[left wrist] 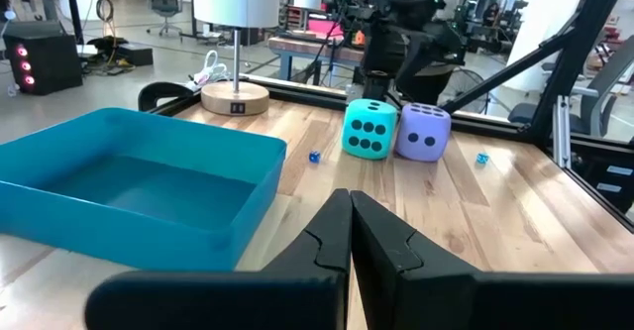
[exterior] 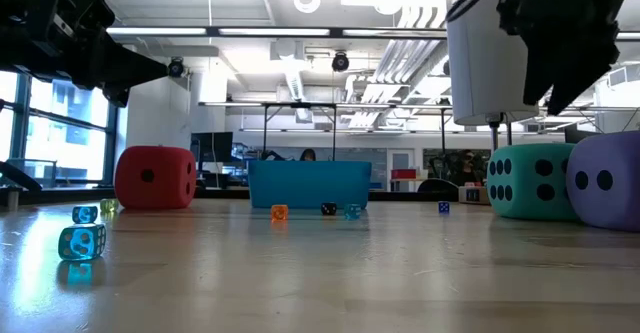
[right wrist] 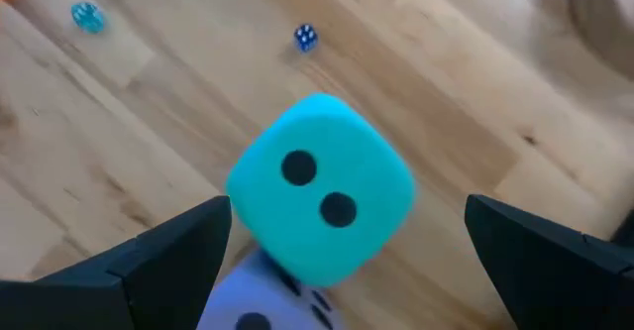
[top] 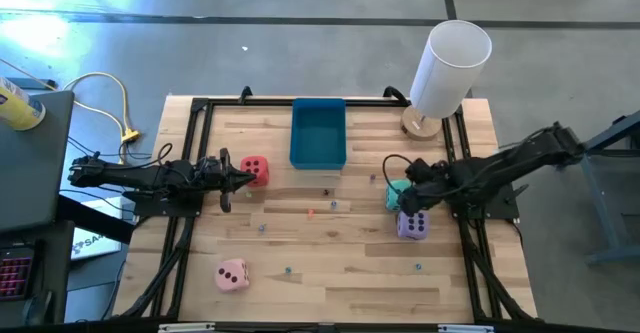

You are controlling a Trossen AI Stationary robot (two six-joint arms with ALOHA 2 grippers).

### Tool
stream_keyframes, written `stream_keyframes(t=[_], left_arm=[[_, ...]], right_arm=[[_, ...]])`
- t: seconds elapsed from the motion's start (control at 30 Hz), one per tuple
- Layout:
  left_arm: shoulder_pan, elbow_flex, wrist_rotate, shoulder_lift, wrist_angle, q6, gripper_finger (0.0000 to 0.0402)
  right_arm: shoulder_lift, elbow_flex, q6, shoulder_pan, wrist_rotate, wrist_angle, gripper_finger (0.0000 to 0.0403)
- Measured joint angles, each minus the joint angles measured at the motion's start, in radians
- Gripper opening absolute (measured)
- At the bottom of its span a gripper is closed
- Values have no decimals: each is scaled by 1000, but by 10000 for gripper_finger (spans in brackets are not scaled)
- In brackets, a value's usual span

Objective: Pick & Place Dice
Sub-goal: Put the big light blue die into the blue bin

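Observation:
The teal die [right wrist: 322,186] rests on the table at the right, with the lilac die [top: 412,224] close against its near side. My right gripper [right wrist: 347,206] hangs open above the teal die, pointing steeply down, its fingers wide to either side and well clear of it [exterior: 530,181]. The red die [top: 256,170] sits left of centre; my left gripper [top: 240,179] is shut and level beside it, raised off the table, touching nothing. The pink die [top: 232,275] lies near the front left.
A blue tray [top: 318,133] stands at the far middle. A white lamp [top: 450,68] on a wooden base stands at the far right corner. Several tiny coloured dice [exterior: 82,243] lie scattered over the wood. A black frame [top: 200,108] rims the table.

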Motion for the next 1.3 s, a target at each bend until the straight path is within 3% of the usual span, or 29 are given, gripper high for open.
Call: stream_keyframes(t=[0.23,0.6,1.3], left_arm=[[0,0,-2,0,0,0,0],[0,0,-2,0,0,0,0],[0,0,1,0,0,0,0]], right_arm=[[55,0,-50,-50,-128,88,398],[104,0,-27,-118,-127,94,398],[134,0,226,-175,-190,61,398]])
